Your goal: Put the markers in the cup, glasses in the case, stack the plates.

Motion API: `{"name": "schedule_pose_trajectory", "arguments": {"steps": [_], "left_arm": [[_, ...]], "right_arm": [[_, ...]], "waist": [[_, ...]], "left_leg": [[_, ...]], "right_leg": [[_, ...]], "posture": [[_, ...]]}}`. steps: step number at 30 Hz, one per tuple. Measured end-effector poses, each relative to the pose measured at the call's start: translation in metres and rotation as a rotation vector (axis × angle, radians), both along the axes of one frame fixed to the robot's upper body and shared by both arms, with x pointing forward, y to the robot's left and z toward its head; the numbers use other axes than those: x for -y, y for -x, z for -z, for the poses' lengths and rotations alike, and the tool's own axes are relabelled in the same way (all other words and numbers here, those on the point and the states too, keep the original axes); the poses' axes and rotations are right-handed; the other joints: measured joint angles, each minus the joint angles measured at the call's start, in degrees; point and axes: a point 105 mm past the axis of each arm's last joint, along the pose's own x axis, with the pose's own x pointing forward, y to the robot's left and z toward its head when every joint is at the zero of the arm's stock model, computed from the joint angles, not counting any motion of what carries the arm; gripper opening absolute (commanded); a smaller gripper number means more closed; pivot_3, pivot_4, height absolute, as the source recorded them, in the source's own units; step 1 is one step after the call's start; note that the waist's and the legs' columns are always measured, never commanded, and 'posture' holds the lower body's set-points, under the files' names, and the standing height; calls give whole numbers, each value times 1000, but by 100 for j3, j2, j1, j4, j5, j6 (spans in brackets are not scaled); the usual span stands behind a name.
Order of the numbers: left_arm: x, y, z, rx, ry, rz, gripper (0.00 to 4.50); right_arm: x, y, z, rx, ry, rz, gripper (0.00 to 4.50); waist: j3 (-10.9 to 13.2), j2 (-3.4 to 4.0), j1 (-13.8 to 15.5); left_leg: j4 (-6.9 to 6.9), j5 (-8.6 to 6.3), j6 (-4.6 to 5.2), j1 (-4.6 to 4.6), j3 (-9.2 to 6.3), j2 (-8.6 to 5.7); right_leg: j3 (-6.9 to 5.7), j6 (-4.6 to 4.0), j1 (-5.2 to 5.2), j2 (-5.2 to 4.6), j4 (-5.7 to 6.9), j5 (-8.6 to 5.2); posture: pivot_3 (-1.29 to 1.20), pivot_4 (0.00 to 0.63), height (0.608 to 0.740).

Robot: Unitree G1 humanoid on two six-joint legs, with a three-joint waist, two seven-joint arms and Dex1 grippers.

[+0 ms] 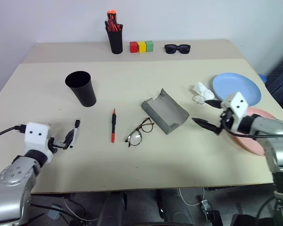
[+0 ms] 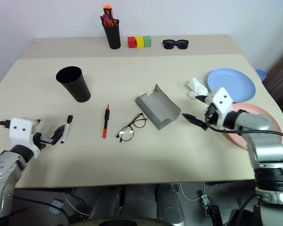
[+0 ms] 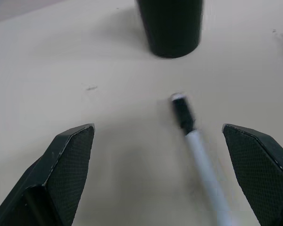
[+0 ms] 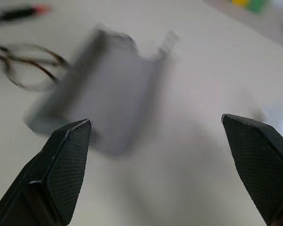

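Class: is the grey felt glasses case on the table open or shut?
Open: the grey felt glasses case lies with its flap folded back and its hollow showing.

markers [image 1: 113, 125] flat, apart | cup [image 1: 81, 88] upright | glasses [image 1: 139, 132] beside open case [image 1: 166, 112] | plates [image 1: 237, 88] side by side

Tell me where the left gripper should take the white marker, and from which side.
Grip the white marker around the middle of its white barrel, below the black cap, coming down from above with the fingers across its width. It lies flat on the table, cap end towards the cup, so only its long sides offer a hold. The open left gripper already sits beside it.
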Motion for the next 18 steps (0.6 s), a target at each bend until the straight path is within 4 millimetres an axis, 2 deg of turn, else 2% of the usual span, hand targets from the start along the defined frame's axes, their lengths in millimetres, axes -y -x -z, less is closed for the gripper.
{"name": "schedule_pose_trajectory", "arguments": {"steps": [4, 9, 12, 15, 18], "left_arm": [[7, -23, -7, -64, 30, -71, 4458], [8, -34, 7, -265, 46, -168, 4458], [11, -37, 8, -366, 48, -180, 4458], [13, -40, 8, -417, 129, -178, 3572], [18, -43, 9, -448, 183, -153, 2047]], "right_arm": [[-65, 10, -4, 47, -5, -176, 4500], [-110, 22, 5, 39, -47, -272, 4500], [-127, 30, 4, 42, -70, -306, 4500], [-133, 36, 3, 48, -78, -320, 4500], [-135, 38, 4, 44, -80, -318, 4500]], "waist": [[0, 0, -11], [0, -2, -4], [0, -3, -7], [-1, -2, -7], [-1, -2, -5]], "left_leg": [[0, 0, 0, 1, -7, 0], [-2, 0, 0, -3, -17, -1], [-2, 1, -1, -1, -20, -1], [-2, 1, -1, 0, -21, -1], [-2, 1, -2, 1, -21, -1]], "right_leg": [[-2, 22, -1, 3, 5, 10], [-10, 30, -2, 4, 6, 11], [-13, 29, -1, 5, 8, 11], [-14, 29, 0, 4, 8, 11], [-14, 29, 0, 4, 8, 11]], "posture": [[0, 150, 740], [0, 150, 740], [0, 150, 740], [0, 150, 740], [0, 150, 740]]}}
